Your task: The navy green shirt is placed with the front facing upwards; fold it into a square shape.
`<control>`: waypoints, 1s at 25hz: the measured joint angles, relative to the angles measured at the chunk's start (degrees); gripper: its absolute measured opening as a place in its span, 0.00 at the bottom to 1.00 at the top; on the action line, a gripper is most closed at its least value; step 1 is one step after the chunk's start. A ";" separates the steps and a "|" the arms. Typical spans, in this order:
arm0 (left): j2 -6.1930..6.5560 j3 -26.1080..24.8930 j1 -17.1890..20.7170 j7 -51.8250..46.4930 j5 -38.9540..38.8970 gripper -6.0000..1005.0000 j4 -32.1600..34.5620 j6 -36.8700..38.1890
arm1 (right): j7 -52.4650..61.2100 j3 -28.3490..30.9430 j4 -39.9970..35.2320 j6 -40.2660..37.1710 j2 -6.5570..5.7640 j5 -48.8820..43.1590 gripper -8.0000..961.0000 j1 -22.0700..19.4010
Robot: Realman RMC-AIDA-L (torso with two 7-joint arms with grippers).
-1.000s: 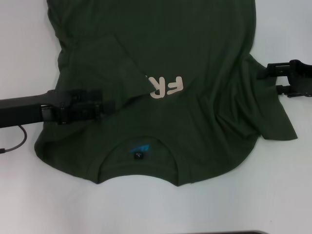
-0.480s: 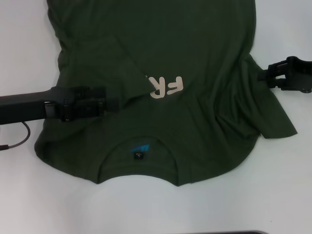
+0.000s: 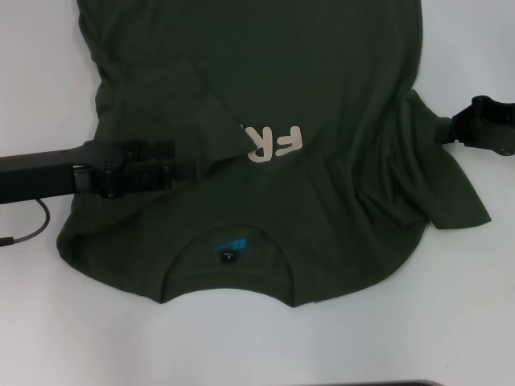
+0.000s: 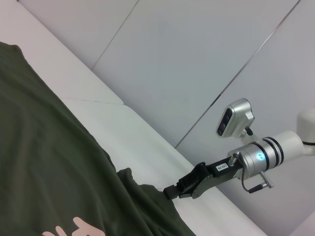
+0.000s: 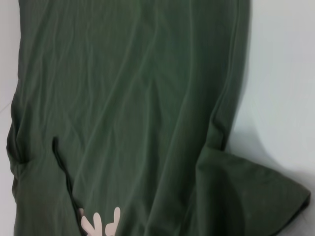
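Both grippers, L [image 3: 183,167] & R [image 3: 438,129], on shirt [image 3: 322,80] sides

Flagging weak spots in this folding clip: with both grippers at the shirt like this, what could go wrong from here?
The right gripper sits at the very edge of the navy green shirt near the sleeve; a thin pinch could slip when pulled. The left gripper lies over the folded-in sleeve that already hides part of the cream lettering; dragging it may bunch the chest fabric and skew the square.

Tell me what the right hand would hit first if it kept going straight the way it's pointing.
Probably the navy green shirt: the right hand points inward at the shirt's edge by the right sleeve, apparently touching the fabric already.
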 joint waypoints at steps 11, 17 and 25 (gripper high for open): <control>0.00 -0.03 0.00 -0.02 -0.08 0.84 -0.05 -0.02 | 0.10 1.31 -3.43 -5.79 -0.32 0.41 0.01 -0.85; 0.25 -1.28 0.00 -0.02 -0.08 0.84 0.08 -0.25 | 0.11 5.29 -9.41 -14.10 -0.53 0.50 0.02 -1.78; 0.21 -2.06 0.15 -0.19 -0.08 0.84 -0.19 -0.07 | 1.29 7.36 -15.33 -18.81 -0.56 0.56 0.03 -2.53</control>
